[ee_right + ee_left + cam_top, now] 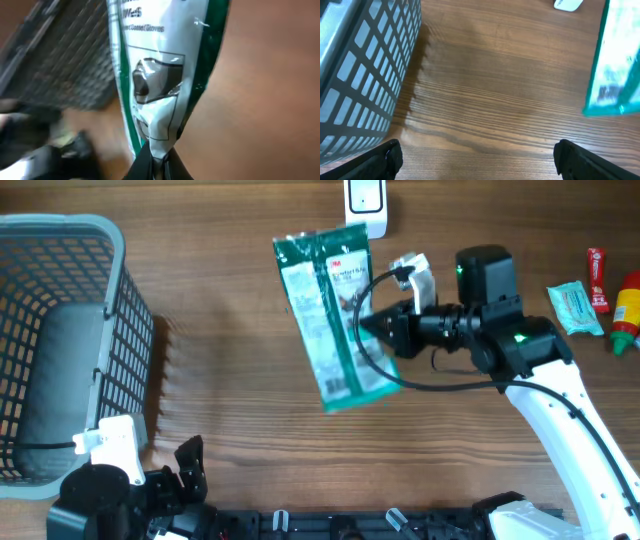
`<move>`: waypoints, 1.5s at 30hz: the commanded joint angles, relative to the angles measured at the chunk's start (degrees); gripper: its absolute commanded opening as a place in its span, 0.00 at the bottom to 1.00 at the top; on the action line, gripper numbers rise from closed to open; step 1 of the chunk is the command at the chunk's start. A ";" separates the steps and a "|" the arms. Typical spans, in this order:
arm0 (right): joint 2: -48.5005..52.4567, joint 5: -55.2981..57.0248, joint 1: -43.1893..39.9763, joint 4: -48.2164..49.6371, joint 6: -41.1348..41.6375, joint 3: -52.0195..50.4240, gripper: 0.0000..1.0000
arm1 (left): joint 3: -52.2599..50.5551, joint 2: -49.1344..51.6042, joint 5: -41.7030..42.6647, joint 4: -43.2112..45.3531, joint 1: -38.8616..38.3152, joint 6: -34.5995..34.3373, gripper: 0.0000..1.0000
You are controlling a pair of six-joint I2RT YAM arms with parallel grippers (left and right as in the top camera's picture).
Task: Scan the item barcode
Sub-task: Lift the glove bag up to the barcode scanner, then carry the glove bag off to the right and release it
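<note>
while clamped in right gripper (372,323) — green packet (335,315) (gloves, seemingly)

A wooden table (250,430) carries a grey mesh basket (60,340) at its left edge, a white scanner (366,205) at the far edge, and small packets and tubes (598,295) at its right edge.

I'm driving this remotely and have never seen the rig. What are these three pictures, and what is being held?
Two robot arms work at a wooden table. The overhead picture looks straight down; the other two come from cameras on each wrist. The right gripper is shut on a green and white packet, held up above the table near a white scanner. The left gripper is open and empty, beside a grey basket. A few small items lie at the far right.
</note>
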 commanded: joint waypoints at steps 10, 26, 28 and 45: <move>13.90 44.50 0.15 47.87 -32.83 0.70 0.04 | -0.04 -0.15 0.09 0.11 0.20 -0.50 1.00; 55.84 68.35 9.11 86.44 -39.58 20.83 0.05 | -0.04 -0.15 0.09 0.11 0.20 -0.50 1.00; 57.55 70.07 10.03 86.18 -42.91 20.83 0.05 | -0.04 -0.15 0.09 0.11 0.20 -0.50 1.00; 28.02 97.57 -5.55 48.19 -30.80 20.83 0.04 | -0.04 -0.15 0.09 0.11 0.20 -0.50 1.00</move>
